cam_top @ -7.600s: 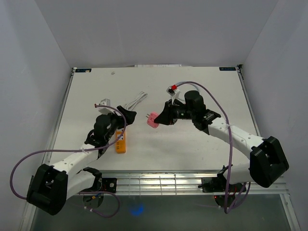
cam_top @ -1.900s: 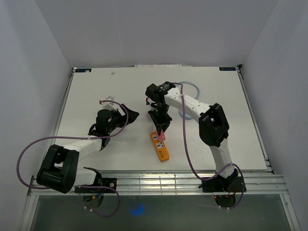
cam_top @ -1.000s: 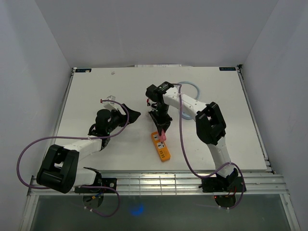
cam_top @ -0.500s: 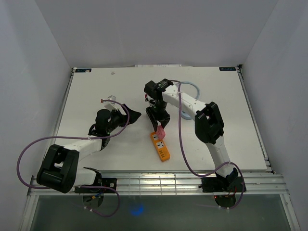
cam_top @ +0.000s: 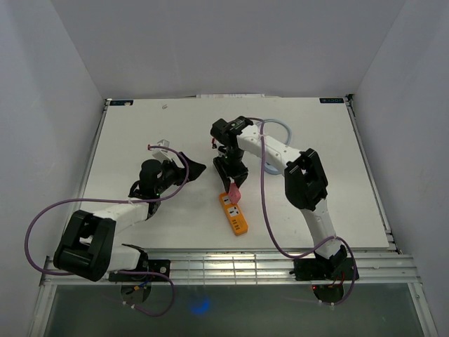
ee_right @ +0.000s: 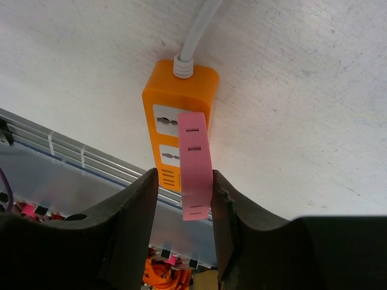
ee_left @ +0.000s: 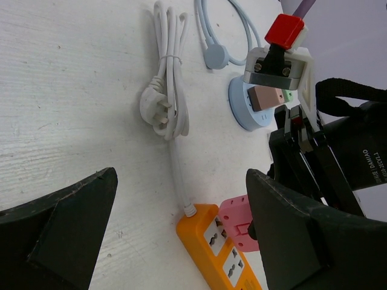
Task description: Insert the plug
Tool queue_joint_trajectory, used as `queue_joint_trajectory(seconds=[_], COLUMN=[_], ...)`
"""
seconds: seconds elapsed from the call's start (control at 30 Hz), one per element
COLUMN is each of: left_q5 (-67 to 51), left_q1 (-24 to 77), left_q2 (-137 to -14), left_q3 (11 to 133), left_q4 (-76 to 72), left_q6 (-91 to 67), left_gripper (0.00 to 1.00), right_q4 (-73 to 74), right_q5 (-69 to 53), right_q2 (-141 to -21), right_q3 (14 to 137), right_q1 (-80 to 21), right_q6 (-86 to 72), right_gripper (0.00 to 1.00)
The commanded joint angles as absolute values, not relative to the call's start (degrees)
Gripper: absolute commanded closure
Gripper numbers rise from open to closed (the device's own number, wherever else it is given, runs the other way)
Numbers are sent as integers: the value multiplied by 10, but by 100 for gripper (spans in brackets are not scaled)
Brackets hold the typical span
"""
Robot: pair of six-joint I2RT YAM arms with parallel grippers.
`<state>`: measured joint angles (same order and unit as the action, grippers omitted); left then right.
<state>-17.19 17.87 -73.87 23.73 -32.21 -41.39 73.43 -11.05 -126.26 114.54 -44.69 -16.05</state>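
Pink plug (ee_right: 195, 166) stands upright in the orange strip (ee_right: 175, 90) on the counter (cam_top: 140, 133), apparently inserted. Right fingers (ee_right: 130, 223) straddle it, parted, with a gap on one side, not clamping. Left fingers (ee_left: 66, 223) gape empty, well aside for clearance.

You have a white surface (cam_top: 140, 126) boxed in by plain pale grey walls (cam_top: 224, 49) at the back and both sides, evenly lit; a slatted metal rail (cam_top: 231, 265) runs along its near edge.

"DAMIAO" on rt arm motor (ee_left: 366, 158)
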Motion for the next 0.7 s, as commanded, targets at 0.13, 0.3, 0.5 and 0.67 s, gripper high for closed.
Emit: queue_joint_trajectory(seconds=[0.13,0.3,0.5,0.67], left_q5=[-180,-178,-175,-175], left_q1=[180,180,180,180], left_q2=[-742,-738,-737,-737], left_q3=[236,234,235,234], left_q4=[-340,-340,-340,-340], left_q6=[-408,-406,-403,-403], left_gripper=[2,2,2,2], right_q4=[710,655,629,598], right_q5=[-105,-105,-99,-85], right_q2=[-1194,-1153,-1128,-1114], right_q3=[1093,1031,1001,969], right_q1=[-447,-449,-449,-450], right_q6=[-174,-187,-197,-210], right_gripper=[63,57,53,53])
